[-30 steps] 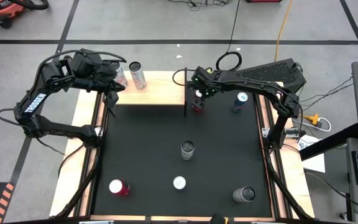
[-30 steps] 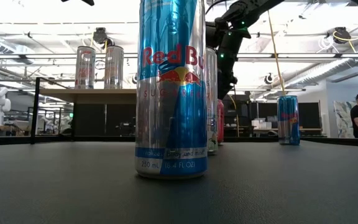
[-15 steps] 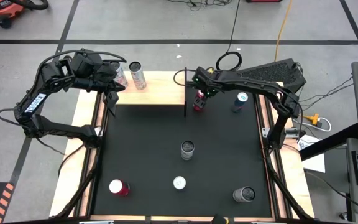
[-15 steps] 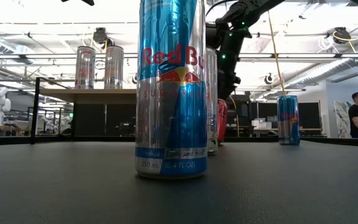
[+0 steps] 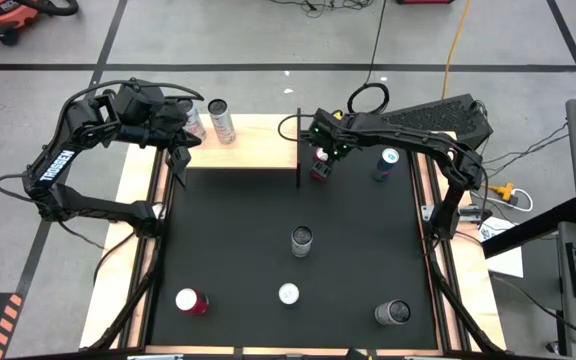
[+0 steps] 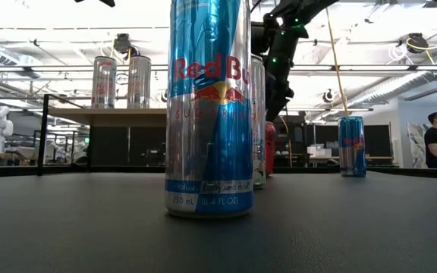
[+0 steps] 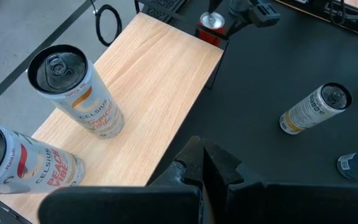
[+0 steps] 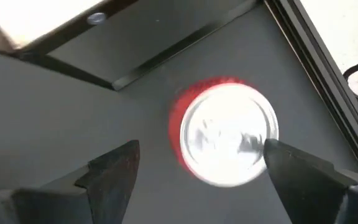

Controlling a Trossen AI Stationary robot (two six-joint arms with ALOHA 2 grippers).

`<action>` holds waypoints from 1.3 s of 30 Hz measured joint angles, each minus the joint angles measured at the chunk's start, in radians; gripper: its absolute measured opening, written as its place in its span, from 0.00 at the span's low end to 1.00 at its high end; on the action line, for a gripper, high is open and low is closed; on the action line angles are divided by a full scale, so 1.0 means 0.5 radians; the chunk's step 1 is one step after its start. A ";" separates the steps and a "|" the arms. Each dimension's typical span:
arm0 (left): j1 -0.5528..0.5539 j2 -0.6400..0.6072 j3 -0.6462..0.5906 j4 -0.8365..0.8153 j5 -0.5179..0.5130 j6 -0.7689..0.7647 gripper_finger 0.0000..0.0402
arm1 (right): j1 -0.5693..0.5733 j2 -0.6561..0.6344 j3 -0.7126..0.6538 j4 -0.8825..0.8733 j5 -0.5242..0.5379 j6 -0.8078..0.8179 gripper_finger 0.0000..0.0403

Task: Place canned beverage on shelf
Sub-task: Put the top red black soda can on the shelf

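The right gripper (image 5: 319,160) is seen from above poised over a red can (image 5: 317,170) that stands on the black mat (image 5: 238,230) just beside the right end of the shelf (image 5: 258,140). In the right wrist view the can's silver lid (image 8: 225,140) is framed between two widely spread fingers (image 8: 110,171), which are clear of the can on both sides; nothing is held. The low view shows only a sliver of this red can (image 6: 270,148), hidden largely behind a tall blue-and-silver can (image 6: 207,106) close to the lens, while the right arm is seen descending above it.

The left gripper (image 5: 180,150) is held at the shelf's left end, above its front edge. Its fingers (image 7: 207,165) are shown pressed together and empty in the left wrist view. That view also reveals the labels of two white cans on the wooden top, one upright (image 7: 76,93) near the middle and another (image 7: 23,165) at the frame's edge; from above they (image 5: 221,120) appear only as lids and sides at the shelf's left end.

Other cans are scattered on the mat well in front of the shelf: a grey one (image 5: 301,240), a white-topped one (image 5: 288,294), a red one (image 5: 189,301) and a dark one (image 5: 392,313). A blue can (image 5: 386,163) stands to the right of the red can by the shelf. A person (image 6: 435,144) is visible only in the low view, far off beyond the table.
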 joint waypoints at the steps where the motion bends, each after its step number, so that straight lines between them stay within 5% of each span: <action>1: 0.000 0.000 0.000 0.001 0.001 0.001 0.00 | 0.003 -0.001 0.004 -0.003 0.003 -0.001 0.81; 39: 0.001 0.000 0.000 0.000 0.001 0.001 0.00 | -0.053 0.213 -0.082 0.260 0.048 -0.091 0.81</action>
